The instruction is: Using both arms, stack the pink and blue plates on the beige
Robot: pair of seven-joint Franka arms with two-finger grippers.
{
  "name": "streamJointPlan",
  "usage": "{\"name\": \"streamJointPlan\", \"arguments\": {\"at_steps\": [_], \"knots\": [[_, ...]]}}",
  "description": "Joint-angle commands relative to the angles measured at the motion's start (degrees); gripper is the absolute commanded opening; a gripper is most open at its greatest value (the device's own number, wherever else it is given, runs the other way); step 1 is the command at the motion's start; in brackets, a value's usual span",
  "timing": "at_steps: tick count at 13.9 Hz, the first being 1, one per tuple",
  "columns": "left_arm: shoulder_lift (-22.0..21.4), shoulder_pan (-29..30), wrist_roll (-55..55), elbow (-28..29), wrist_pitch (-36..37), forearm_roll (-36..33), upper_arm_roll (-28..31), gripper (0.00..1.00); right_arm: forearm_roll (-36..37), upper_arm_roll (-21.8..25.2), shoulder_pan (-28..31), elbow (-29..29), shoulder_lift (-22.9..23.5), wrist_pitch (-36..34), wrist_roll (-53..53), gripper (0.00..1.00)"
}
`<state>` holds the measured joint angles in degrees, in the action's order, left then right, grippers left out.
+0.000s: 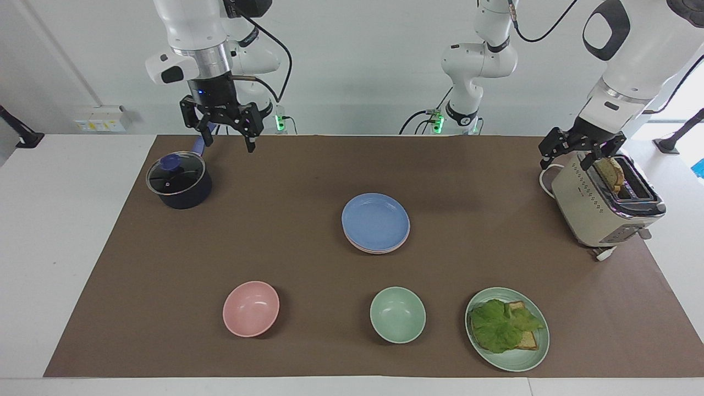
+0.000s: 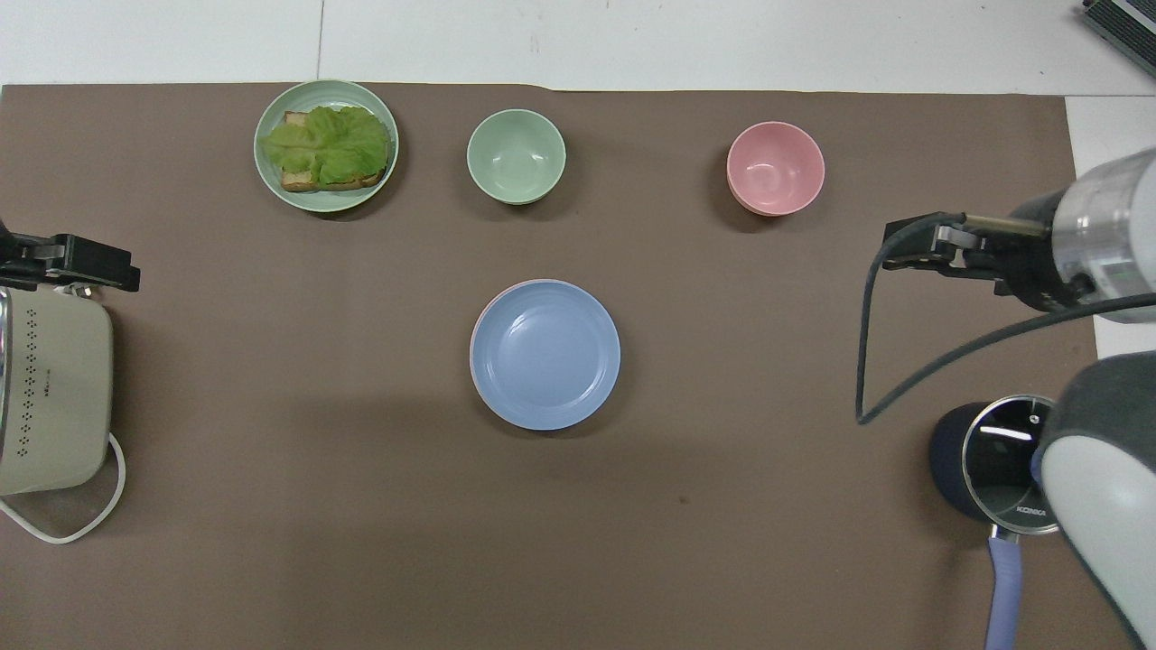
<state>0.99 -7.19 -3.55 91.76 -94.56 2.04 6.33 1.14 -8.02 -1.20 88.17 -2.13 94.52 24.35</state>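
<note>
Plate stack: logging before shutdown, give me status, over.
Right gripper open, raised near the pot. Left gripper open over the toaster. Blue plate tops pink plate; beige hidden. Nothing obstructing.

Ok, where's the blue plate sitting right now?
The blue plate is mid-mat, on top of the stack with the pink plate edge showing beneath it, nearer the robots than the green bowl.
</note>
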Motion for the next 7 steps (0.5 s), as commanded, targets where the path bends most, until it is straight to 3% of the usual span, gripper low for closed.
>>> {"name": "streamJointPlan", "arguments": {"at_steps": [1, 7], "knots": [[-0.1, 0.6, -0.2, -0.2, 0.9, -1.0, -0.5, 1.0, -3.2, 2.7, 1.9, -0.1, -2.2, -2.8, 0.7, 1.0], [-0.1, 0.6, -0.1, -0.2, 0.9, -1.0, -0.5, 1.0, -2.7, 11.1, 2.0, 0.8, -4.7, -6.6, -5.9, 1.0]]}}
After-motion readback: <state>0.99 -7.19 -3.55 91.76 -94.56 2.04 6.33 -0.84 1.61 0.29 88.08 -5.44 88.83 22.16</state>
